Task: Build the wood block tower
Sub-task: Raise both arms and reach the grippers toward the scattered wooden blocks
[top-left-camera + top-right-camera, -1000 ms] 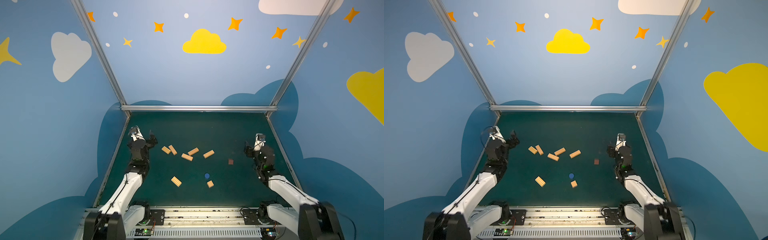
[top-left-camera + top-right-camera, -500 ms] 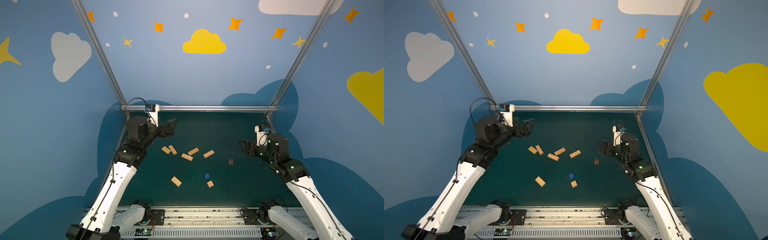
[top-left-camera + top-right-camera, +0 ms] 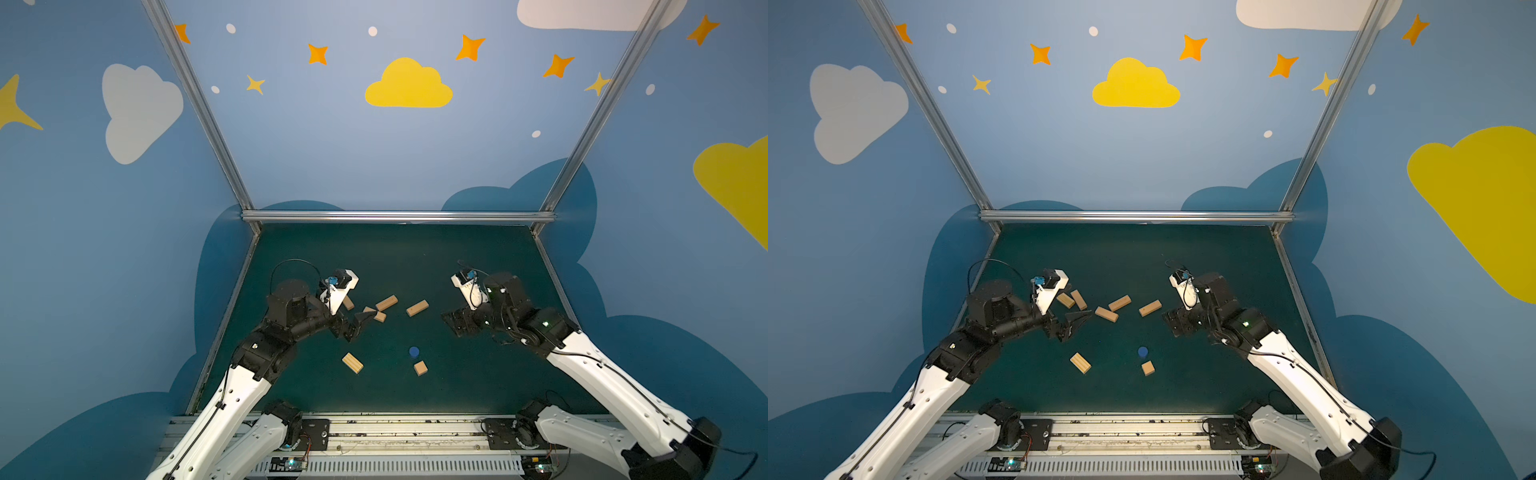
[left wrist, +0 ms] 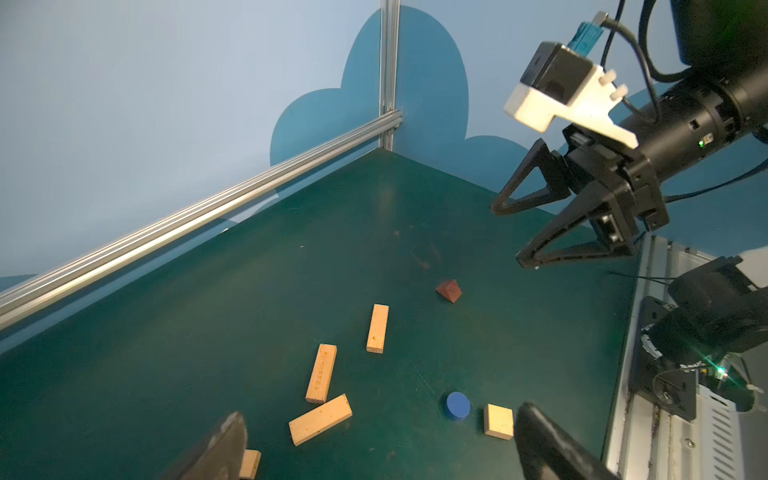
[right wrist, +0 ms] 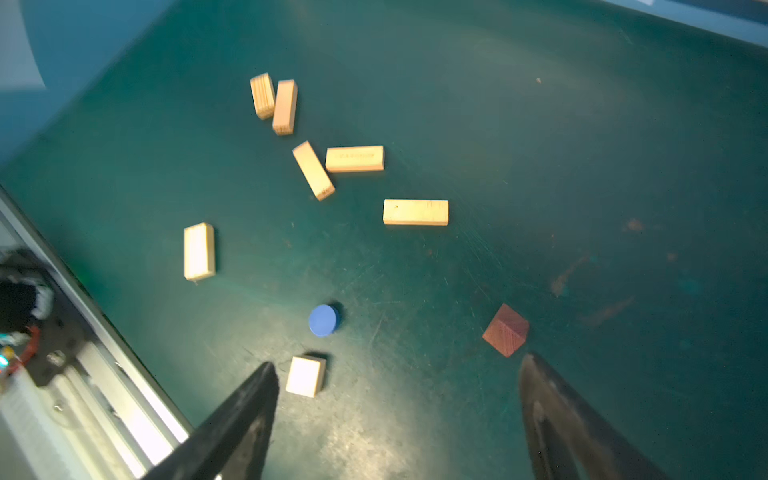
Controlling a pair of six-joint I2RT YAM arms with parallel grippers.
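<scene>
No wood block tower is in view. The wood blocks lie loose on the green table [image 3: 415, 257]: several tan bars [image 3: 417, 308] [image 3: 1119, 303] [image 5: 415, 212], one bar apart [image 3: 352, 363], a tan cube [image 3: 420, 368] [image 5: 306, 376], a blue round piece [image 3: 414, 352] [image 4: 458, 405] and a dark reddish-brown cube [image 5: 505, 329] [image 4: 449, 290]. My left gripper [image 3: 357, 325] [image 4: 382, 415] hovers open and empty beside the bar cluster. My right gripper [image 3: 455, 323] [image 5: 398, 363] hangs open and empty over the dark cube, hiding it in both top views.
A metal rail [image 3: 399, 216] runs along the back edge, with slanted rails along both sides [image 3: 232, 316]. The arm bases sit on the front rail [image 3: 399, 432]. Blue painted walls close in three sides.
Both arms have swung from the table's sides inward and down over the blocks, jaws still wide. No block has moved.
</scene>
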